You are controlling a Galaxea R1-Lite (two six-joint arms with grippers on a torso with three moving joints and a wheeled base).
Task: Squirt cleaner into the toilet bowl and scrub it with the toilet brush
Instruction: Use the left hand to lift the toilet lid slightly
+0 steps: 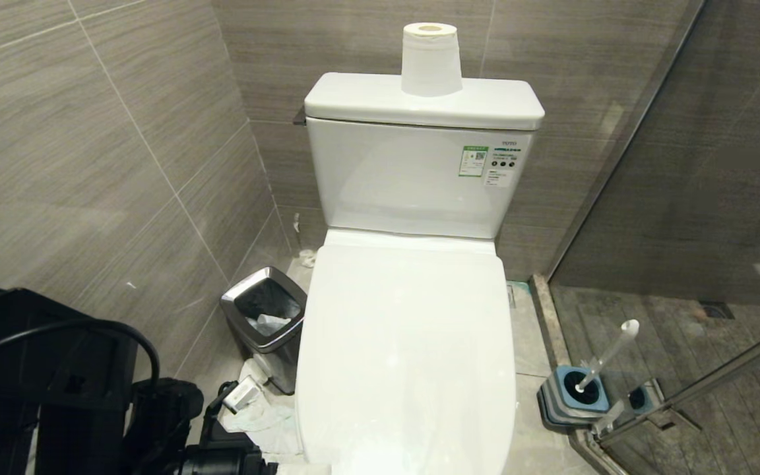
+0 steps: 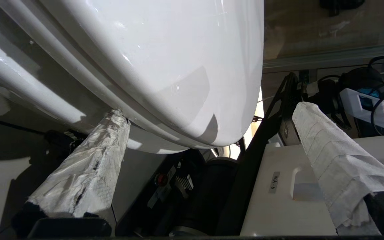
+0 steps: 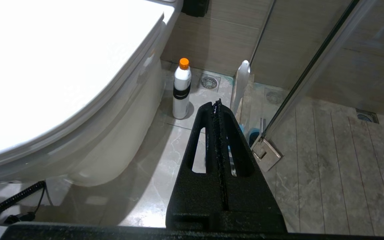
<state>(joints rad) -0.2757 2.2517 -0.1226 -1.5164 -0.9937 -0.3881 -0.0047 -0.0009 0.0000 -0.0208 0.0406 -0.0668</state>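
our left hand (image 2: 208,120), its paper-wrapped fingers (image 2: 88,166) spread wide, sits at the front rim of the glossy white toilet (image 1: 406,343), its smooth lid down. our right hand (image 3: 218,105) is pressed together. the orange-capped cleaner (image 3: 181,89) stands on the floor beside the bowl, near the slim toilet brush (image 1: 607,356).

You are facing a small bathroom corner. Walls (image 1: 90,152): large grey-brown tiles with a fine horizontal grain and pale grout lines. Floor (image 3: 165,143): pale marbled stone tile, glossy, with a round floor drain (image 3: 209,82) near the back wall. Glass shower partition (image 1: 703,165) on your right, framed in metal, with a hinge bracket (image 3: 265,152) at its foot. Shower floor (image 3: 338,160) behind it: plank-pattern tile, possibly wood-look, and a second drain (image 3: 365,116). Light: bright overhead, throwing sheen onto the wall tiles.
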